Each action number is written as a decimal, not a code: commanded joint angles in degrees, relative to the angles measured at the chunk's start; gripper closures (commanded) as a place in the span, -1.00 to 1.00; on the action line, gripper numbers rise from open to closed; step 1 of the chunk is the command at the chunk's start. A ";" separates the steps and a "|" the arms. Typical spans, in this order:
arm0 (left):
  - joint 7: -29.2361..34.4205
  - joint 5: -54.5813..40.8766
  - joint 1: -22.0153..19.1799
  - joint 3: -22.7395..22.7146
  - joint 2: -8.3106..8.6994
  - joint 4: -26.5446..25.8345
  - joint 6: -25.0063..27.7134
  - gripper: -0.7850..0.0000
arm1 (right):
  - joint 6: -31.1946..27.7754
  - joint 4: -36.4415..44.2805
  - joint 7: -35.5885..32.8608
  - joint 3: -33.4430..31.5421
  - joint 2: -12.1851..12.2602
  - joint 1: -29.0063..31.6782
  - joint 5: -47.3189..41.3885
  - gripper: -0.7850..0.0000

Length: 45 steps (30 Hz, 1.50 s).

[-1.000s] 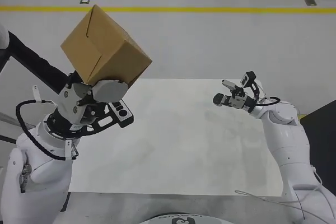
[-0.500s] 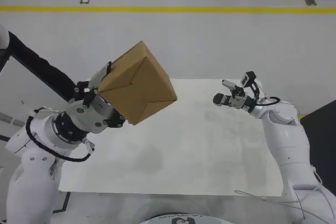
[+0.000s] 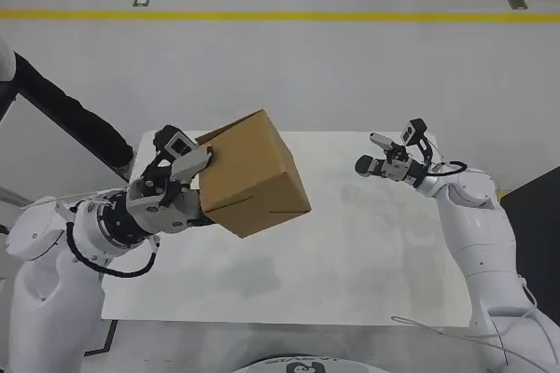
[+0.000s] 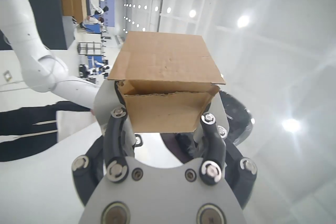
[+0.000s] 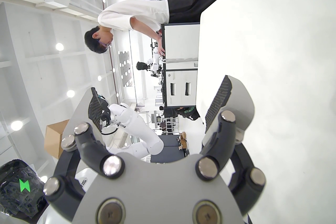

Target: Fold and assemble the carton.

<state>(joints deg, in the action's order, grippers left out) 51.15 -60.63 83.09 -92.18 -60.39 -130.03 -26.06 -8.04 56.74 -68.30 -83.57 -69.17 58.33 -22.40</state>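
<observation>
L gripper clenched on the carton at its left edge, a cardboard panel between the fingers. Carton is held tilted, clear above the worktop at its left part. R gripper sits well right of the carton, fingers spread, holding nothing. Judgement: carton lies left of R gripper, so R arm must cross over to fold flaps.

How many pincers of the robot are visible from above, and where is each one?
2. The left pincer grips the cardboard box above the left part of the table. The right pincer is open and empty, above the table's far right part.
</observation>
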 commanded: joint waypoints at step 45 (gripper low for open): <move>13.71 -6.75 4.19 9.55 -1.88 6.58 31.98 1.00 | 0.00 0.00 0.00 0.00 0.00 0.00 0.00 -1.00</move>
<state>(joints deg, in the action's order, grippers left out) 64.56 -66.41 86.74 -83.04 -62.15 -123.58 4.86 -8.04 56.74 -68.30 -83.57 -69.17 58.33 -22.40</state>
